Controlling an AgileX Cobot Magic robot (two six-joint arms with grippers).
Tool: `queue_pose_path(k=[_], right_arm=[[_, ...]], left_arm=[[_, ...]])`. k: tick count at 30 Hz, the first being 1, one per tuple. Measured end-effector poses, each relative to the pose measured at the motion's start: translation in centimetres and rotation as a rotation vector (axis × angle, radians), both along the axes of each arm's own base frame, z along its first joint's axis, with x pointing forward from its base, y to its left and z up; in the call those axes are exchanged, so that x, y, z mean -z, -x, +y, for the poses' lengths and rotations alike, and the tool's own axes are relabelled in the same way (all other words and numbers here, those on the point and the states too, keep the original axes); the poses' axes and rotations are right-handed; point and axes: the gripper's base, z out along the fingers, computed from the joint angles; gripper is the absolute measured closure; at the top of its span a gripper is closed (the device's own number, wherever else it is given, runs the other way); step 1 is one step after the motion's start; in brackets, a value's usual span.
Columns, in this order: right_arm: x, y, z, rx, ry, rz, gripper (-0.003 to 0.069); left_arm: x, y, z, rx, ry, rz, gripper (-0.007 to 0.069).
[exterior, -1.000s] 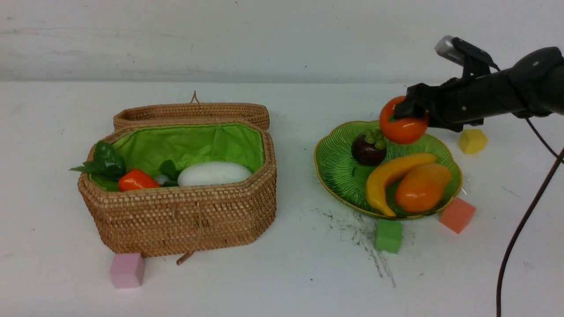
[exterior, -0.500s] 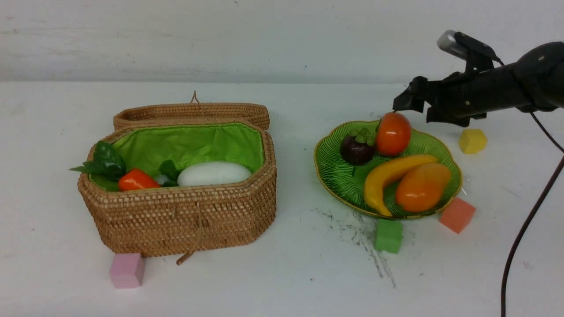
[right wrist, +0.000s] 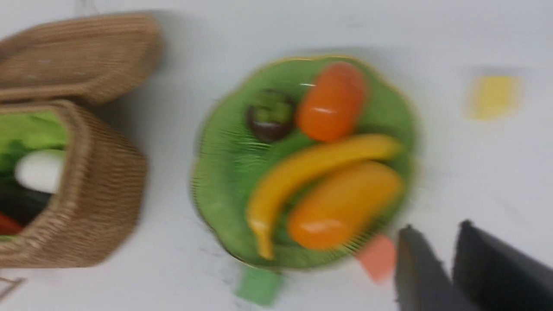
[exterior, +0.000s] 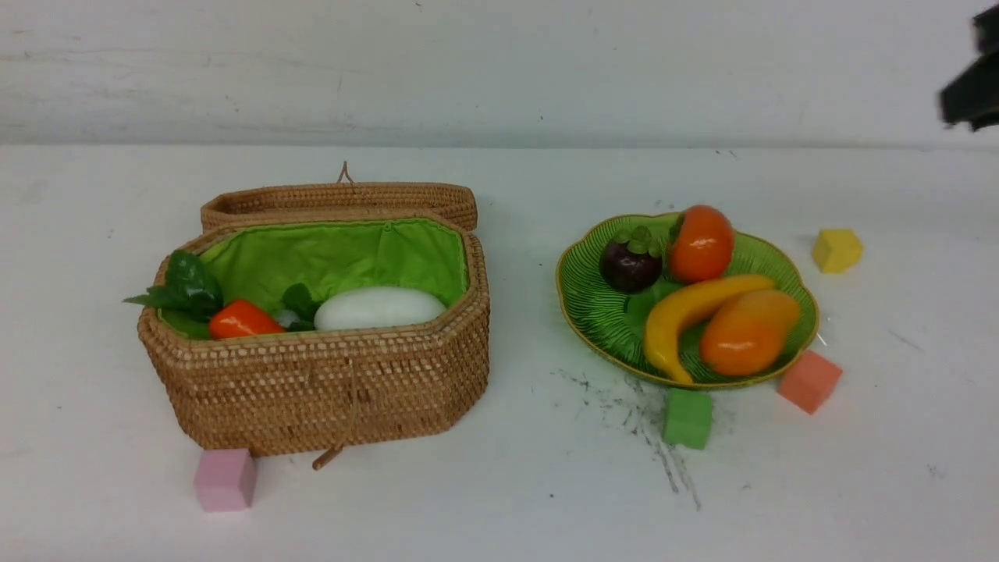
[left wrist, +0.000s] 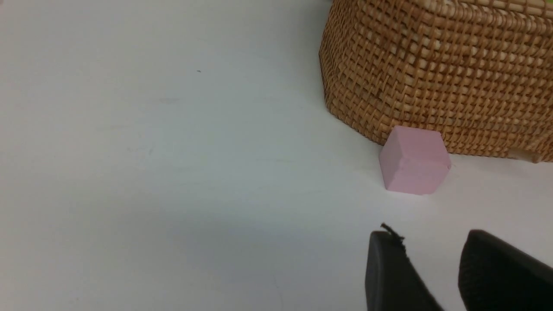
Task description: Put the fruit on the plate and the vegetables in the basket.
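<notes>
The green plate [exterior: 593,312] on the right holds the fruit: a persimmon [exterior: 700,243], a mangosteen [exterior: 631,264], a banana [exterior: 687,308] and a mango [exterior: 748,332]. On the left, the open wicker basket [exterior: 328,382] holds vegetables: a white radish [exterior: 378,307] and an orange-red pepper beside green leaves. My right gripper [right wrist: 436,226] hangs high, off to one side of the plate [right wrist: 216,172], open by a narrow gap and empty. Beside the basket [left wrist: 440,73], low over the table, my left gripper [left wrist: 427,242] is open and empty.
The basket's lid [exterior: 339,201] lies folded back behind it. Small cubes sit on the table: pink [exterior: 225,478] at the basket's front corner, green [exterior: 687,417] and salmon [exterior: 809,380] at the plate's front rim, yellow [exterior: 837,250] to the right of the plate. Dark scuffs mark the table near the green cube.
My right gripper let go of the persimmon, which now rests on the plate beside the mangosteen. The right arm pulled up and away to the right edge, its jaws narrowing.
</notes>
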Motion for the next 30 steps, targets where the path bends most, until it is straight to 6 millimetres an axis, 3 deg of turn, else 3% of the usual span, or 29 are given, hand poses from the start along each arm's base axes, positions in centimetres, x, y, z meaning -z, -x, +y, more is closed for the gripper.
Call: queue_pose_path(k=[2,4,5,6,7,11,13,18,30], right_arm=[[-1.0,4.7,0.2,0.054,0.028,-0.060,0.0641],[-0.7,9.1,0.7,0.087,0.035,-0.121,0.0666],[-0.6,9.5,0.7,0.089,0.037,-0.126,0.0667],[0.2,12.7,1.1,0.102,0.045,-0.175,0.0667],[1.3,14.5,1.3,0.110,0.048,-0.198,0.0667],[6.3,19.4,2.0,0.130,0.034,-0.296,0.0667],[8.7,20.8,2.4,0.111,0.015,-0.303,0.0667],[11.7,23.5,3.1,0.045,-0.002,-0.342,0.0667],[11.8,26.9,3.2,0.020,-0.011,-0.500,0.0666]], left_arm=[[0.0,0.0,0.0,0.000,0.000,0.000,0.0386],[0.0,0.0,0.0,0.000,0.000,0.000,0.0386],[0.0,0.0,0.0,0.000,0.000,0.000,0.0386],[0.0,0.0,0.0,0.000,0.000,0.000,0.0386],[0.0,0.0,0.0,0.000,0.000,0.000,0.0386],[0.0,0.0,0.0,0.000,0.000,0.000,0.0386],[0.0,0.0,0.0,0.000,0.000,0.000,0.0386],[0.0,0.0,0.0,0.000,0.000,0.000,0.0386],[0.0,0.0,0.0,0.000,0.000,0.000,0.0386]])
